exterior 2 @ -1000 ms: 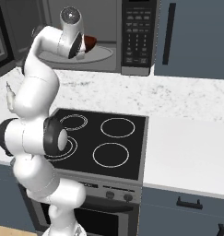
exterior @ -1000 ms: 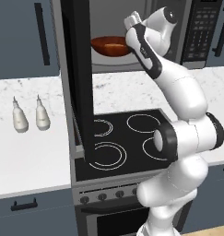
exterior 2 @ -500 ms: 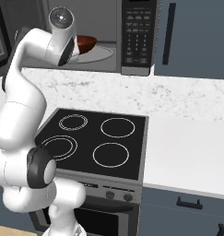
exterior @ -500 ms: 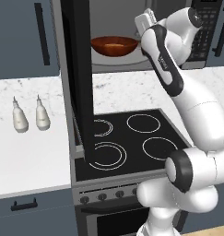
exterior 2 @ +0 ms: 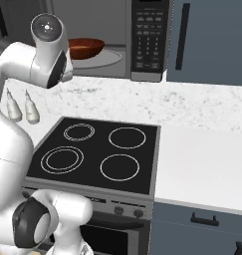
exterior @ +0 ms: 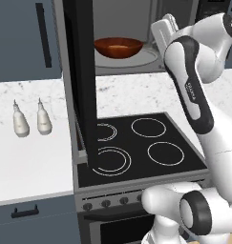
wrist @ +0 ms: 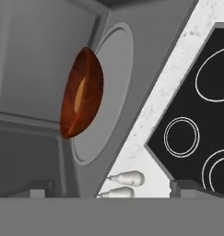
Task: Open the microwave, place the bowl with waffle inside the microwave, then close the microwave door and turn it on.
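Observation:
The microwave (exterior 2: 123, 25) stands open, its keypad strip (exterior 2: 145, 37) on the right. The microwave door (exterior: 80, 71) is swung out wide on its left hinge, over the stove's left side. Inside, the reddish-brown bowl (exterior: 118, 46) (exterior 2: 85, 47) (wrist: 81, 94) rests on the round turntable (wrist: 114, 87). A tan sliver of the waffle (wrist: 79, 96) shows in it. My gripper (wrist: 112, 190) is open with nothing between its fingertips, outside the cavity and apart from the bowl. My white hand (exterior: 164, 29) hangs at the opening's right side.
A black four-ring stove top (exterior: 141, 143) lies below the microwave, with oven knobs along its front. Two small white bottles (exterior: 30, 120) stand on the marble counter (exterior 2: 202, 149) to the left. Blue-grey cabinets (exterior 2: 207, 40) flank the microwave.
My hand has drawn back from the bowl, to the right, out of the microwave. The bowl stays on the turntable. The gripper remains open.

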Controlling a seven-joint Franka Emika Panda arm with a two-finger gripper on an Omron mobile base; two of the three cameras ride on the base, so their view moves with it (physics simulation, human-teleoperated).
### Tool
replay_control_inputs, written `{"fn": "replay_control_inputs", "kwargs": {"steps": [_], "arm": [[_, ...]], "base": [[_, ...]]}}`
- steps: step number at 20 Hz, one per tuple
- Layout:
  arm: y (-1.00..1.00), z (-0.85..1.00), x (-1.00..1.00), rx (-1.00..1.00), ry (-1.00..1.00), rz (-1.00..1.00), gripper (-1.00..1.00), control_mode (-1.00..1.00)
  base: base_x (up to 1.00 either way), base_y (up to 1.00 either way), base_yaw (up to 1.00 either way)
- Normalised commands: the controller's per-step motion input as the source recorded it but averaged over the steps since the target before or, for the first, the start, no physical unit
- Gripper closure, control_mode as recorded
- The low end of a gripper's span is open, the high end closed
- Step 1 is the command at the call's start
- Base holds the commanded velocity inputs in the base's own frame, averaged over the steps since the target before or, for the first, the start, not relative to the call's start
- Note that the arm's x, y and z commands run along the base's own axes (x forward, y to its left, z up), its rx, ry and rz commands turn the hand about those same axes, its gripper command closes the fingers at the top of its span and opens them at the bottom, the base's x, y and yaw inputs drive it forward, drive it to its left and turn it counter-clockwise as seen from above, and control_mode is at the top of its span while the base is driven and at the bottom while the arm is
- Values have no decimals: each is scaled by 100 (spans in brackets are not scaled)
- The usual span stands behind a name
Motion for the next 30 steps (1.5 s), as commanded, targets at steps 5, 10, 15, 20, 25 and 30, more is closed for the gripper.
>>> {"fn": "replay_control_inputs", "kwargs": {"steps": [5,10,15,20,25,30], "arm": [[0,-15,-100,0,0,1,-100,-100],[3,-19,-87,0,4,0,-100,-100],[2,-17,-74,0,5,0,-100,-100],[1,-8,-19,0,5,1,100,-100],[11,0,-26,0,0,6,100,-100],[72,0,-88,-5,-2,23,100,-100]], "base": [[0,0,0],[0,0,0],[0,0,0],[0,0,0],[0,0,0],[0,0,0]]}}
